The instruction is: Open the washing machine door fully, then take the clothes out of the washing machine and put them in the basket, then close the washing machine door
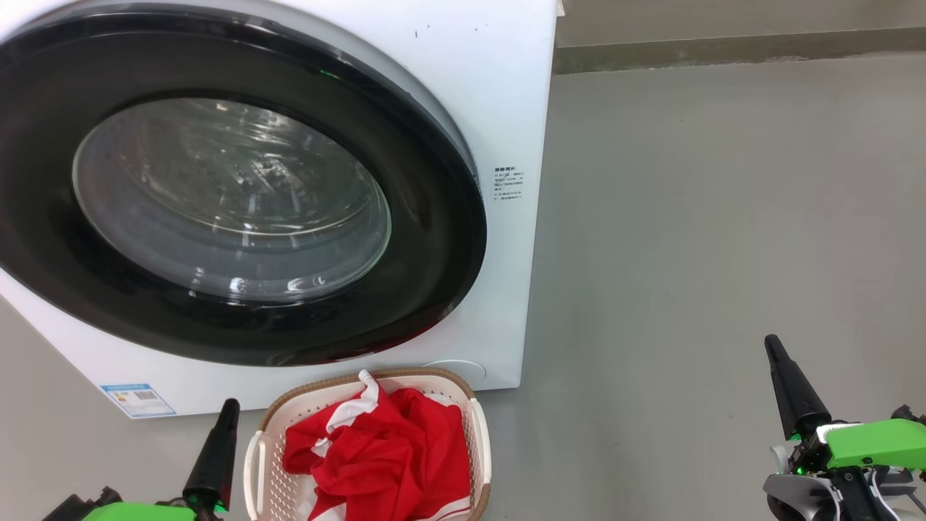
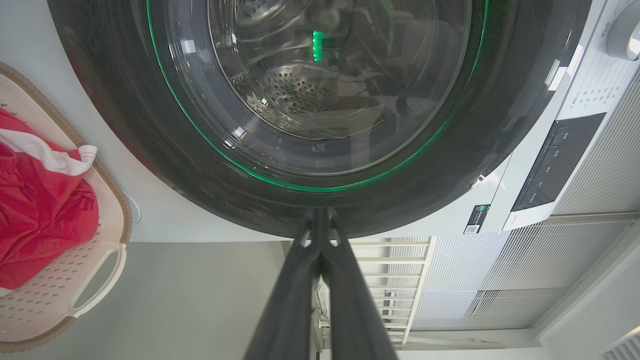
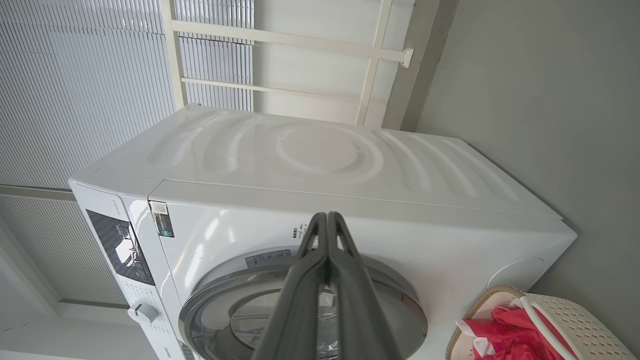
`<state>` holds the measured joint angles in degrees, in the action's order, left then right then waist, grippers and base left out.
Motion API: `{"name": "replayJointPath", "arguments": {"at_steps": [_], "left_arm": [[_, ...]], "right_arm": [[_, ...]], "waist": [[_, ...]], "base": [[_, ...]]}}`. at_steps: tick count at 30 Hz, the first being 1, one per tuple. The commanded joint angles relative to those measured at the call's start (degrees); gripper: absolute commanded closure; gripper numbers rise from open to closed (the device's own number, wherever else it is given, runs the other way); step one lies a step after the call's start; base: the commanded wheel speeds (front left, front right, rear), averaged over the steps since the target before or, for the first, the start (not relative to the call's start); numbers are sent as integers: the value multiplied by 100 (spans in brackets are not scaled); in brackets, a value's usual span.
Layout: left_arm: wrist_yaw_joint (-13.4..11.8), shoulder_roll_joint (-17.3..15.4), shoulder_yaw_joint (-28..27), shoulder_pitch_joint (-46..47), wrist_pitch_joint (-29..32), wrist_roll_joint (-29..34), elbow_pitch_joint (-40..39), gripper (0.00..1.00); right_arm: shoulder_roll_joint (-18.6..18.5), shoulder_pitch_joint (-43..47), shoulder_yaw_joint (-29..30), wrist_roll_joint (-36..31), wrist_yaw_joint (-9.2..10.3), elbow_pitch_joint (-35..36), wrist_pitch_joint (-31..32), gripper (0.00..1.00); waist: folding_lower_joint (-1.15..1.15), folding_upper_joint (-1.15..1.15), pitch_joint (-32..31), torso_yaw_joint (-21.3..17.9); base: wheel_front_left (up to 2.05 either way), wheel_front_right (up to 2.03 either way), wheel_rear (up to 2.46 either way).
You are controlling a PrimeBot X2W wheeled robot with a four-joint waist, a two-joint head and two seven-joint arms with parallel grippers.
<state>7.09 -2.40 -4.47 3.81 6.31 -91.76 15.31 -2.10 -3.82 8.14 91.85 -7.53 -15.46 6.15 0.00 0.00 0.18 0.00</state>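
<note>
door [image 1: 239, 195] shut, left edge cut off; clothes [image 1: 391, 456] in basket [image 1: 416, 373], bottom cropped; left claw [image 1: 231, 405], right claw [image 1: 772, 342] both pressed together, empty

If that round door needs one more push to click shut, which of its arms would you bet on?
Probably left. The left jaws point at the lower rim of the washing machine door, beside the basket of clothes; the right jaws sit past the washing machine, over floor.

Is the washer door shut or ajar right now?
Shut. The washing machine door lies flush on the washing machine front in head and right wrist views, no gap showing. Latched or not: cannot tell.
</note>
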Motion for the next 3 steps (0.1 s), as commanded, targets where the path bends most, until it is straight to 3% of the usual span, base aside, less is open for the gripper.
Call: {"name": "replayJointPath", "arguments": {"at_steps": [1, 3], "left_arm": [[40, -48, -205, 238, 17, -41, -127, 100], [40, -48, -205, 238, 17, -41, -127, 100]], "right_arm": [[-77, -236, -162, 32, 4, 144, 33, 100], [-77, -236, -162, 32, 4, 144, 33, 100]], "waist": [[0, 0, 0, 0], [0, 0, 0, 0]], "base": [[0, 0, 0], [0, 0, 0]]}}
